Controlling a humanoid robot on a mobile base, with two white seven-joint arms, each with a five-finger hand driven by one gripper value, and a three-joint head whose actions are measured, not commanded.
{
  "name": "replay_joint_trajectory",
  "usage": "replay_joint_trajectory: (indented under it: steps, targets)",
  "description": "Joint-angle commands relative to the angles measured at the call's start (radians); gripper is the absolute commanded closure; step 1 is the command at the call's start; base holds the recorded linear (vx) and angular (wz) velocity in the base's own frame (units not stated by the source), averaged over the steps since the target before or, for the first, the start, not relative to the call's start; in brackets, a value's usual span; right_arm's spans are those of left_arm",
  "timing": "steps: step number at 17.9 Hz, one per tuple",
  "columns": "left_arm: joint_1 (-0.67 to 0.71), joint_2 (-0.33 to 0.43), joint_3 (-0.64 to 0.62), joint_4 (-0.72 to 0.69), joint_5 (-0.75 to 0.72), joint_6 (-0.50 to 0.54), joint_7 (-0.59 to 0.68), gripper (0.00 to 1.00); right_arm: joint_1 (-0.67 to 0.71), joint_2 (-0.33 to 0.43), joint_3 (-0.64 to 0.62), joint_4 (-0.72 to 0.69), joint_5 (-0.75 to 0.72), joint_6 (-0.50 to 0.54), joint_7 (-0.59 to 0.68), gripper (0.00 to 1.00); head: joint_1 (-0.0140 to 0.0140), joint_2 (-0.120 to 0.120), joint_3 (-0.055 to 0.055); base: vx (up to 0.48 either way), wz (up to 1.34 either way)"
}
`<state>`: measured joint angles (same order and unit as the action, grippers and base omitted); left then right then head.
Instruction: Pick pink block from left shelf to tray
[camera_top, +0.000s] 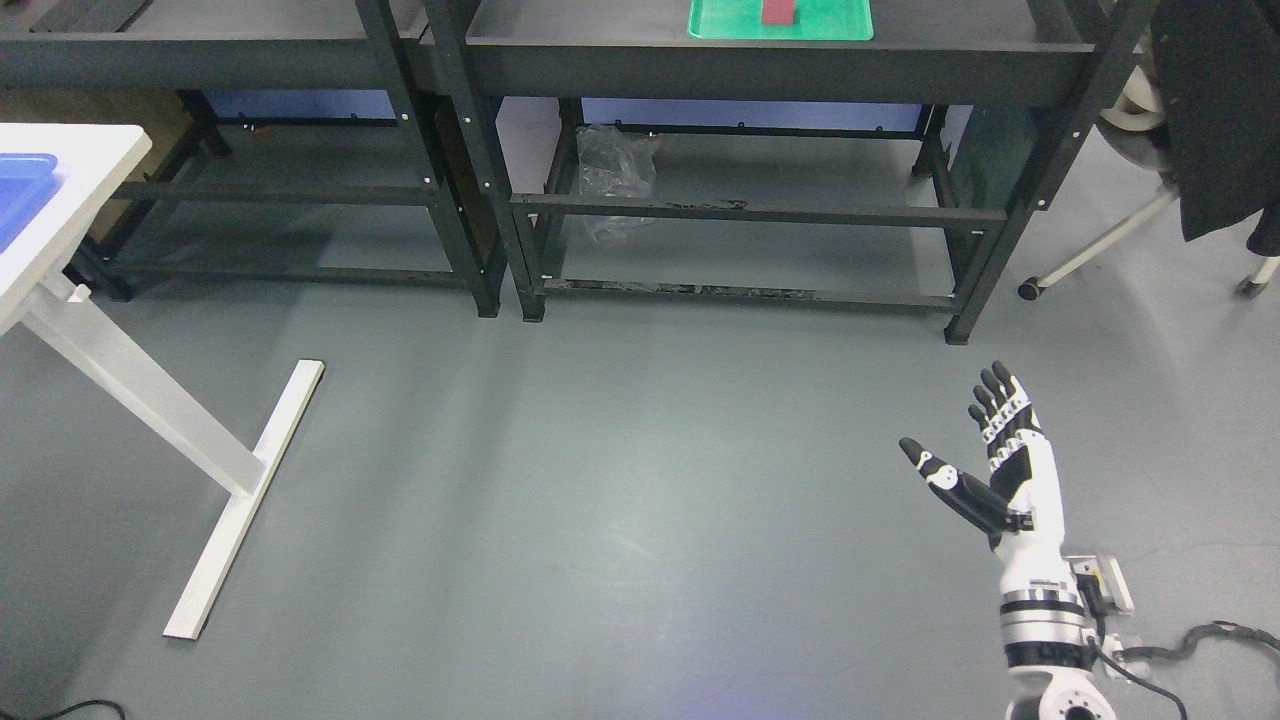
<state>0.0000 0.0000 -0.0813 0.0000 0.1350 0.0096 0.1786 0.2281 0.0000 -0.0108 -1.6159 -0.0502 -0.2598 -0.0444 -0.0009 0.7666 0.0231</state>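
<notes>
- block (777, 11): reddish-pink, lies in the green tray (840, 22) on top of the right shelf unit (770, 65), at the frame's top edge; partly cropped. Judging from this, the block looks already placed, not on the left shelf.
- left shelf unit (200, 55): top surface dark, no block seen on it; lower tiers bare.
- right hand (985, 460): raised over the floor at lower right, well apart from the shelves and tray; fingers straight and close together, thumb spread out to the side, holding nothing. Likely a neutral pose away from the shelf.
- left arm: not in view.
- floor (600, 480): grey, smooth, glossy patch mid-frame.
- crumpled plastic bag (615, 180) under the right shelf unit.
- white table (60, 200) at left with a blue bin (25, 185) on it.
- chair base (1100, 250) and dark coat (1215, 110) at right; cable (1200, 645) by the arm.
</notes>
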Motion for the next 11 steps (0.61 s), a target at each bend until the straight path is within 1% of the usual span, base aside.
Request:
replay_joint_trajectory:
  steps: [1,11]
  targets:
    - [-0.029,0.017,0.000,-0.017,0.000,0.000,0.001,0.00,0.010,-0.017,0.040,-0.002,0.000,0.001,0.001,0.00,0.0000,0.000,0.000,0.000,0.00]
    - [-0.029,0.017,0.000,-0.017,0.000,0.000,0.001,0.00,0.011,-0.017,0.035,-0.001,0.001,0.005,0.003,0.00,0.0000,0.000,0.000,0.000,0.00]
